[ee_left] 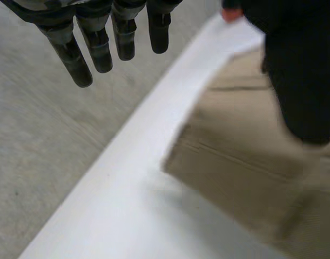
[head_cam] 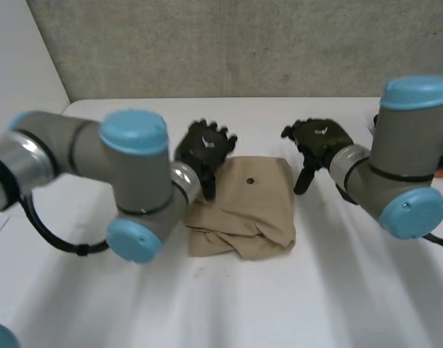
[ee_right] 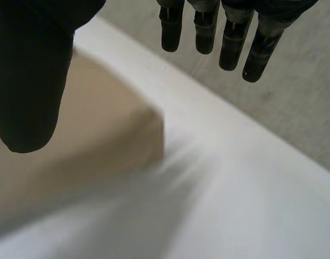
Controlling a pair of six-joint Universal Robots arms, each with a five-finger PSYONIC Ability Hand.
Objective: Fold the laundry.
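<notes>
Got the left arm reaching in from left of the cloth, big and close to the camera. Ends in the left hand, parked right at the cloth's far left corner and wide open. Fingers straight, a bit fanned, pinching nothing, hanging out past the cloth's far edge in the wrist view. Thumb pointing down over that corner. Can't tell if it's actually touching the fabric or just above it.

Then the cloth itself: tan, lying in the middle of the white table. Looks roughly folded into a squarish bundle, smooth on the far half, rumpled and bunched along the near edge. Has a small dark dot on top, toward the far edge, too small to say what.

Right of the cloth, got the right hand, also open and holding nothing. Fingers straight and slightly apart, out beyond the cloth's far right corner. Thumb sticking down just beside the cloth's right edge in the head view, and over that corner in the wrist view. No idea whether touching.

Further right of the cloth, the right arm, bent back toward the camera. Beyond the cloth, just a grey wall behind the table.
</notes>
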